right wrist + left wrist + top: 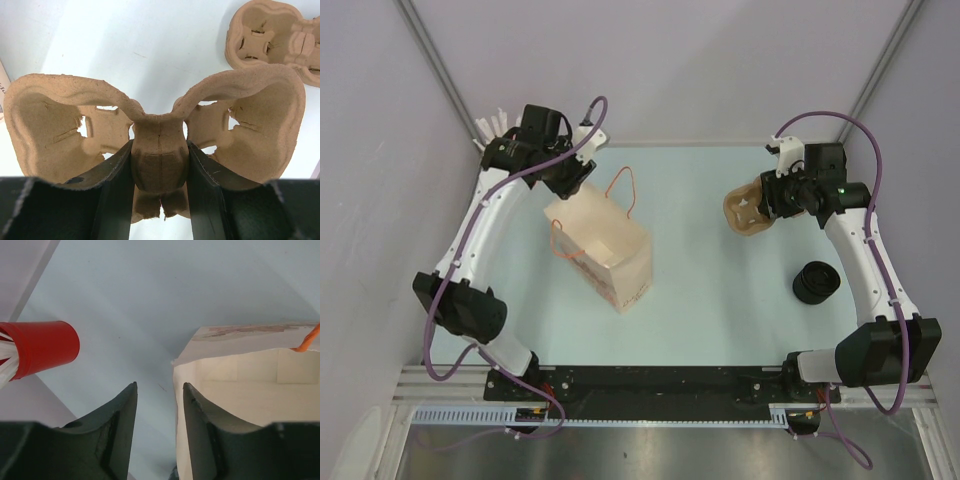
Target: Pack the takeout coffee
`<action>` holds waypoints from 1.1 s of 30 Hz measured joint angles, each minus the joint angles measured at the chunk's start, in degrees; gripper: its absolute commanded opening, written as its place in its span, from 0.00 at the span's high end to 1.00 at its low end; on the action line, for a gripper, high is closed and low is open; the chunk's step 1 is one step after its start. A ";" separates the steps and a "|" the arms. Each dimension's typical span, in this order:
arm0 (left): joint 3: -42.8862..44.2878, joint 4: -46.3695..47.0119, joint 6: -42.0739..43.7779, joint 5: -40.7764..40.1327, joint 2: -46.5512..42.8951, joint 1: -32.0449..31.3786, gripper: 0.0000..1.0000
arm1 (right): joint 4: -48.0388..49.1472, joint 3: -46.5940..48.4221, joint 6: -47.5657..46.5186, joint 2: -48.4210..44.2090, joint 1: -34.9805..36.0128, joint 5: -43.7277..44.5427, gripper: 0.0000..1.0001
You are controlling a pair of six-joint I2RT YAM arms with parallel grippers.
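Observation:
The takeout coffee (815, 282), a small dark round cup, stands on the table at the right, beside my right arm and untouched. The paper bag (603, 250) with orange handles stands open at centre left. My left gripper (572, 185) is open at the bag's far left rim. In the left wrist view its jaws (159, 386) straddle the bag's wall (176, 390), one finger inside the mouth and one outside. My right gripper (767, 205) is shut on the middle ridge of a brown pulp cup carrier (159, 150) and holds it above the table.
A second pulp carrier (277, 35) lies on the table beyond the held one. A red cup of white straws (42, 347) stands at the far left corner (492, 128) behind my left arm. Grey walls close in the table.

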 measured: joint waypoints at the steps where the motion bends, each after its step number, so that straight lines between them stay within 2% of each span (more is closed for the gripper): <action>1: 0.00 0.04 0.04 -0.07 0.15 0.00 0.58 | 0.00 0.00 0.00 0.00 0.00 -0.02 0.63; 4: 0.00 -0.02 0.48 -0.15 1.05 0.00 0.65 | 0.00 0.00 0.00 0.00 0.00 -0.04 0.63; 7: 0.00 -0.46 0.81 0.28 2.10 0.00 0.84 | 0.00 0.00 0.00 0.00 0.00 -0.04 0.63; 8: 0.02 -0.68 0.96 0.48 2.34 0.02 0.95 | 0.00 0.00 0.00 0.00 0.00 -0.04 0.63; 9: 0.02 -0.94 1.05 0.61 2.58 0.00 1.00 | 0.00 0.00 0.00 0.00 0.00 -0.04 0.63; 21: 9.62 -3.19 2.49 3.50 8.55 -2.01 1.00 | 0.00 -0.04 0.02 0.00 -0.15 -0.02 0.63; 33: 21.73 -5.79 8.76 3.96 14.99 -16.26 1.00 | 0.02 -0.07 0.26 0.00 -2.40 0.46 0.63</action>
